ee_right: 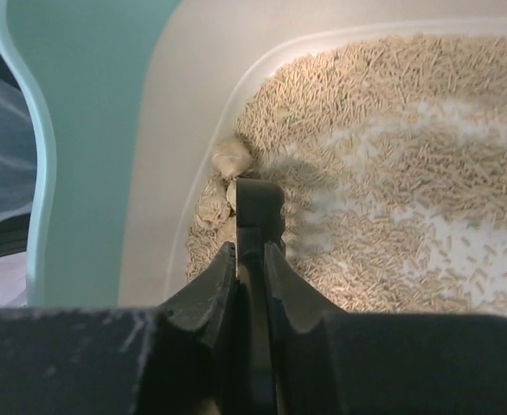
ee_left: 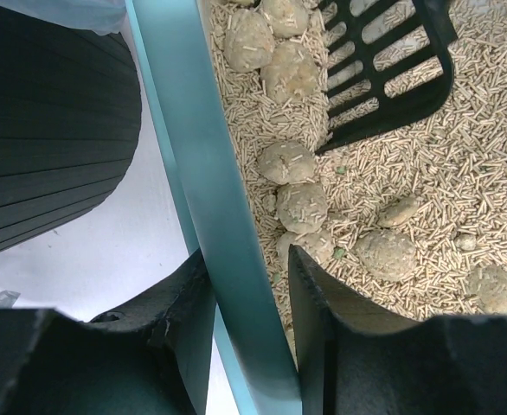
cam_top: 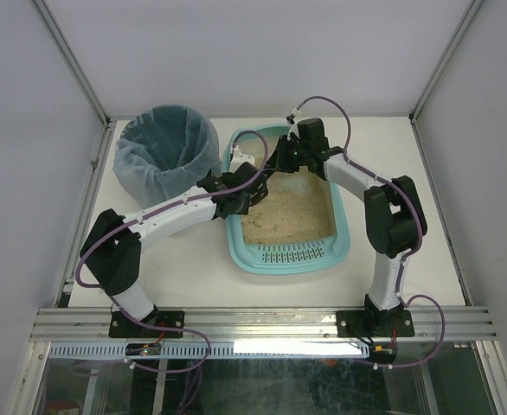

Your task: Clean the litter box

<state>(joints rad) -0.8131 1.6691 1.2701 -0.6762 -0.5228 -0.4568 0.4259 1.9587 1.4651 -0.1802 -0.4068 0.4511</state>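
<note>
Litter box (cam_top: 338,251) sits mid-table (cam_top: 426,173), just right of the round dark bin (cam_top: 163,156) with its bluish bag. The left gripper (ee_left: 249,259) straddles the box's left rim, one finger outside and one inside, clenched on the smooth teal plastic. The right gripper (ee_right: 249,252) hangs over the far left corner, squeezed on the thin handle of a black slotted scoop (ee_left: 401,104). Whether the scoop's lower edge touches the litter (ee_left: 461,173) is unclear. The right wrist view shows only the handle edge-on, the head hidden behind it. The litter is short, pale beige pellets. Rounded grey-beige clumps (ee_left: 286,162) crusted with pellets lie along the inner wall.
</note>
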